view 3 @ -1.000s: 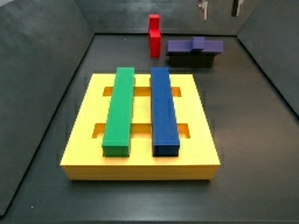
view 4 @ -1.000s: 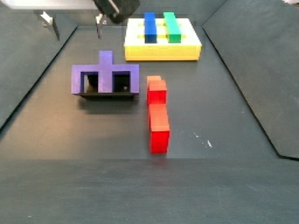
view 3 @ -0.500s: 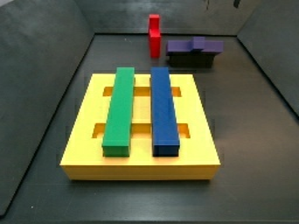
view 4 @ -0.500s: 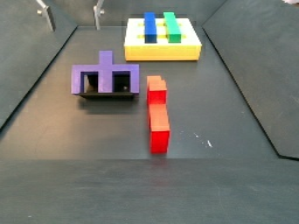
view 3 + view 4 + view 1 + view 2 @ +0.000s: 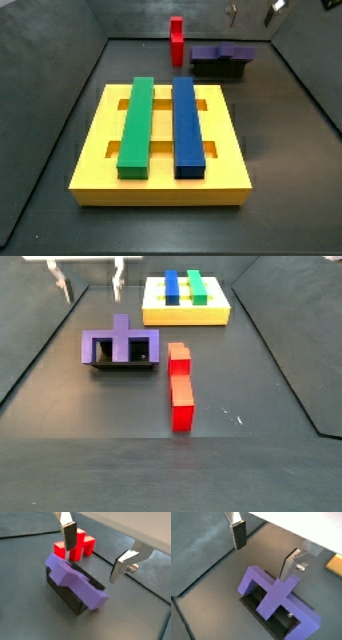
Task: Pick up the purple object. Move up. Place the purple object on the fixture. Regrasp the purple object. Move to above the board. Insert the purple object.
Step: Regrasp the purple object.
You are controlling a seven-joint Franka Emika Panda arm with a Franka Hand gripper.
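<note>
Yellow board (image 5: 94, 160) already loaded with green bar (image 5: 135, 122) and blue bar (image 5: 187, 124); purple object (image 5: 119, 347) parked on fixture (image 5: 67, 594), presumably for regrasping; gripper (image 5: 264, 549) held above it, jaws spread, empty.

Gripper (image 5: 264, 547): high above the floor, over the purple object, holding nothing, jaws apart. Fingers (image 5: 123, 564) are flat bare metal plates, brushed silver with a dull sheen; pads (image 5: 238, 534) dark, matt, rubber-like.

Purple object (image 5: 75, 582): matt plastic, smooth faces, no glare, in both wrist views.

Fixture (image 5: 274, 623): black, matt, smooth; small bright screw head on it in a wrist view.

Red bar (image 5: 179, 385): plastic, slight satin sheen.

Board (image 5: 94, 160): yellow, smooth plastic look. Green bar (image 5: 136, 122) and blue bar (image 5: 187, 124): same satin finish.

Floor (image 5: 241, 466): dark grey, matt, faint scuffs.
</note>
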